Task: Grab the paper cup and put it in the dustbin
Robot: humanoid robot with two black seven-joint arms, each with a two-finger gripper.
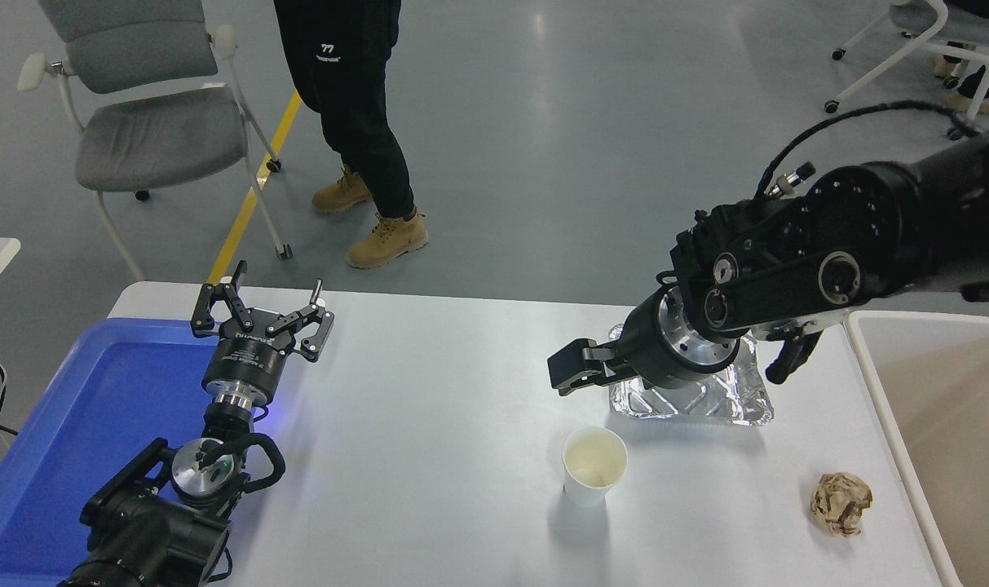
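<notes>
- Right pincer point(561, 377) above tabletop point(429, 456), fingers apart, just beyond cup point(593, 465), not touching.
- Left pincer point(262, 314) spread apart, parked lower left.
- Dustbin point(869, 383) at right.
</notes>
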